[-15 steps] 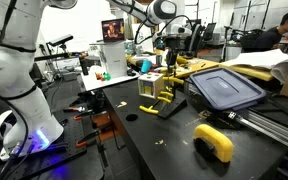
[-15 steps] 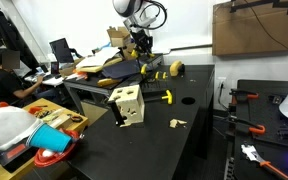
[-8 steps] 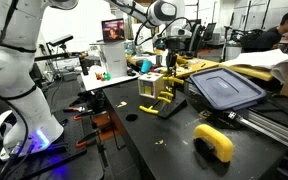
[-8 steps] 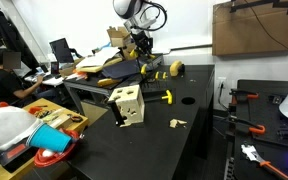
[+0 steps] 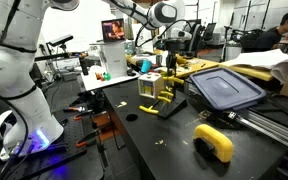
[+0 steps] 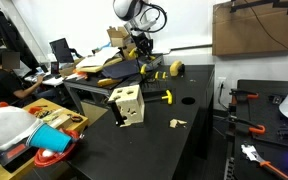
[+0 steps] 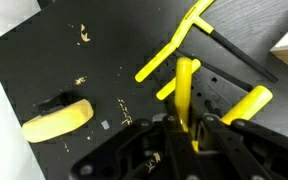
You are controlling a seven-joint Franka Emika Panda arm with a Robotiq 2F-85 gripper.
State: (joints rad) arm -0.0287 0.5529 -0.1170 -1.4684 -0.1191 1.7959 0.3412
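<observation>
My gripper (image 7: 184, 137) is shut on a yellow rod (image 7: 184, 88) that stands between its fingers. It also shows in both exterior views (image 5: 168, 62) (image 6: 141, 52), hanging over a small stand with yellow pegs (image 5: 156, 90). In the wrist view a second yellow peg (image 7: 246, 104) slants up beside the held rod, over a dark holed block (image 7: 220, 88). A yellow T-shaped bar (image 7: 188, 42) lies on the black table just beyond it.
A curved yellow piece (image 7: 56, 117) (image 5: 215, 141) lies apart on the black table (image 5: 164, 150). A dark blue lid (image 5: 224, 88) sits beside the stand. A wooden block with holes (image 6: 126, 103), a yellow-headed tool (image 6: 167, 96) and a small scrap (image 6: 177, 124) lie nearer one camera.
</observation>
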